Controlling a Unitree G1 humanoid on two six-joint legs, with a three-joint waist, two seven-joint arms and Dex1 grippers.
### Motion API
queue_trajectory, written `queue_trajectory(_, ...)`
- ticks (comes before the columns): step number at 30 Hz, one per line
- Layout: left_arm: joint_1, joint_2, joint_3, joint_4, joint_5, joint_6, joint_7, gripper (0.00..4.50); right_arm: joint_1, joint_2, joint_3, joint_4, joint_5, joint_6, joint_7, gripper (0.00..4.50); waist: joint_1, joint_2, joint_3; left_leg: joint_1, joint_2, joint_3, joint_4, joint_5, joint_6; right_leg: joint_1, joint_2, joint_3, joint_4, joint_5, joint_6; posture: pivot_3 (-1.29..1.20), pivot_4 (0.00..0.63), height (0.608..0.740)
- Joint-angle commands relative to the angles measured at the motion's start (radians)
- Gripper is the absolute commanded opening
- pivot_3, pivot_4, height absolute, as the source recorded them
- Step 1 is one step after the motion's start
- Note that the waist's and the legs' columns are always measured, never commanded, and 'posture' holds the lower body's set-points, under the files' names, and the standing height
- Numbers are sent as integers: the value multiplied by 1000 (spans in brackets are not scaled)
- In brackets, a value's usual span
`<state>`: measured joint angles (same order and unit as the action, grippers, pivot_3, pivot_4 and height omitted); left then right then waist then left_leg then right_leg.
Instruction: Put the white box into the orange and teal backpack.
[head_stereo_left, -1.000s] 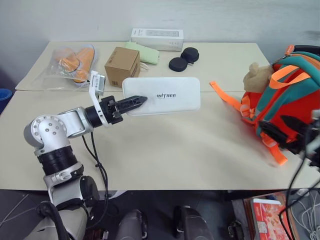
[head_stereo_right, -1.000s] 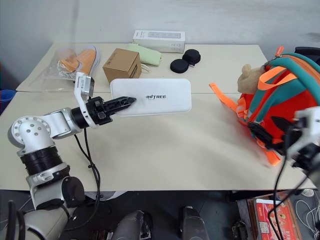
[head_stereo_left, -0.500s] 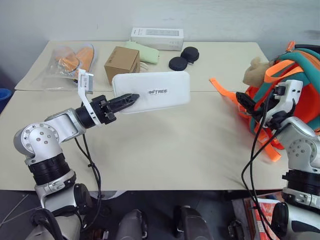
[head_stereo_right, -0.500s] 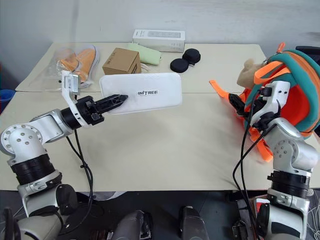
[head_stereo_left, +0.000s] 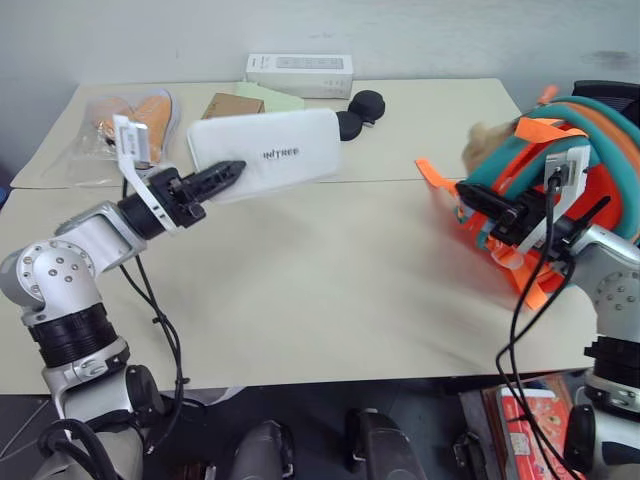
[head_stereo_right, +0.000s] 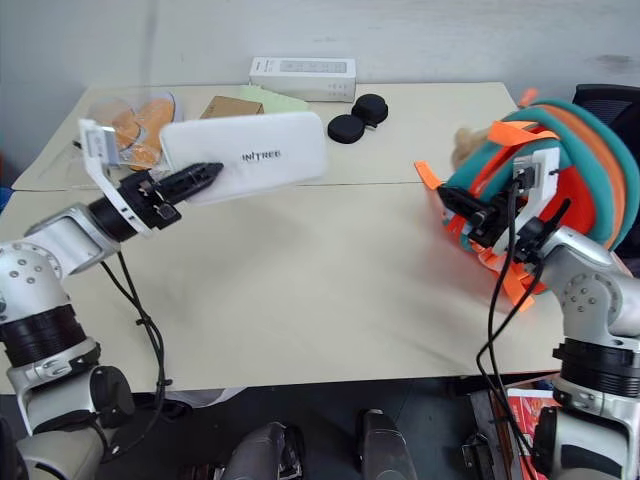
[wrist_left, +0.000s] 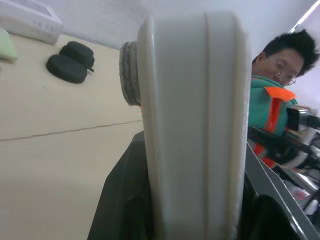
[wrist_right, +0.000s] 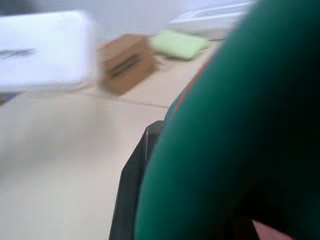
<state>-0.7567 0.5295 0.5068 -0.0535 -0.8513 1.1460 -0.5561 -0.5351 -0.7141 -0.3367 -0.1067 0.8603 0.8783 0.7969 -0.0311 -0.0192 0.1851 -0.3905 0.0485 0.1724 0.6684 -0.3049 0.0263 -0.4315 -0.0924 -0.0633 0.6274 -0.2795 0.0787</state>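
White box (head_stereo_left: 270, 156) with dark lettering; orange and teal backpack (head_stereo_left: 590, 150); beige table (head_stereo_left: 330, 270).

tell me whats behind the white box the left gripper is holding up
Behind the raised white box the brown cardboard box and green pouch peek out; their lower parts are covered.

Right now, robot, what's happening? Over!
Left gripper shut on white box, lifted off table. Right gripper clamped on backpack teal rim. Nothing between box and backpack.

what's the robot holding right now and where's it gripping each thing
The left gripper holds the white box by one short end, clear of the table. The right gripper is shut on the orange and teal backpack at its teal rim.
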Motion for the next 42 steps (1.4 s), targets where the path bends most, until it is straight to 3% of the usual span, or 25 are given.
queue_trajectory(1, -71, 56, -10, 10, -23, -93, -83, 1343, -32, -106, 40, -141, 149, 104, 189, 11, 1, 0, 0, 0, 0, 0, 0, 0, 0, 0, 0, 0, 0, 0, 0, 0, 150, 740)
queue_trajectory(8, -131, 130, -98, -7, -50, -160, -235, 1343, -78, -260, 57, -174, 282, 210, 382, 11, 5, -2, 1, -1, -1, 1, -1, 0, 1, -1, -1, -1, -4, 0, 0, 0, 150, 740)
queue_trajectory(15, -122, 163, -211, -30, -1, -257, -372, 1343, -10, -390, 36, -145, 331, 276, 524, 11, 9, -2, 1, -1, -1, 0, -2, 0, 1, -1, -1, -1, -6, 0, 0, 0, 150, 740)
queue_trajectory(20, -154, 141, -360, 32, 152, -441, -438, 1343, -87, -389, 4, -46, 450, 371, 483, 11, 9, -2, 1, -1, -2, 0, -1, 0, 2, -1, -2, 0, -5, 0, 0, 0, 150, 740)
queue_trajectory(28, -224, 94, -500, 171, 302, -624, -551, 1343, -37, -392, -32, -91, 511, 414, 443, 11, 13, -2, 1, -2, -1, -1, -1, 0, 2, -1, -3, 1, -5, 0, -1, 0, 150, 740)
queue_trajectory(36, -243, 78, -559, 233, 343, -674, -678, 1343, 123, -389, -93, -242, 483, 363, 445, 11, 31, -2, 1, -7, -1, -1, 2, 0, 3, -7, -2, -2, -4, 0, -1, 0, 150, 740)
queue_trajectory(42, -306, -66, -611, 269, 359, -691, -685, 1343, 225, -345, -70, -337, 368, 220, 418, 11, 46, -3, 1, -16, -3, -2, 15, 0, 9, -11, -2, -3, 0, 3, 4, 0, 150, 740)
